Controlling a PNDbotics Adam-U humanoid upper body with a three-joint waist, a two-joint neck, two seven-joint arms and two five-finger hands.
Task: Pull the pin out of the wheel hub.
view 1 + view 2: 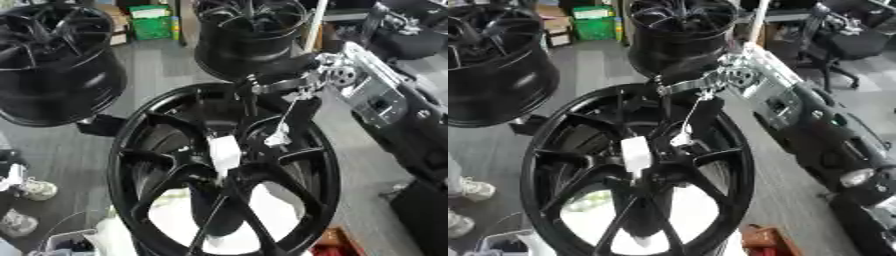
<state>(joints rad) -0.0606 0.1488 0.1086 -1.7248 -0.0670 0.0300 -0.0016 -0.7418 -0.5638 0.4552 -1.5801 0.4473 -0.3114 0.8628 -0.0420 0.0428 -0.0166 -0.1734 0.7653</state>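
Note:
A large black wheel hub (140, 165) stands tilted before me, its spokes meeting at a centre that bears a white tag (224, 152). A thin silver pin (289, 117) slants from my right hand down to a small white end piece (278, 137), just right of the hub's centre. My right hand (284, 75) hovers over the hub's upper rim, its silver fingers curled on the pin's top. The silver and black right arm (780, 100) comes in from the right. My left hand shows in neither view.
Two more black wheels stand behind, one at the back left (52, 65) and one at the back centre (249, 40). A green box (150, 22) sits between them. A person's shoes (31, 190) are at the left edge, and a red object (763, 242) lies at the bottom right.

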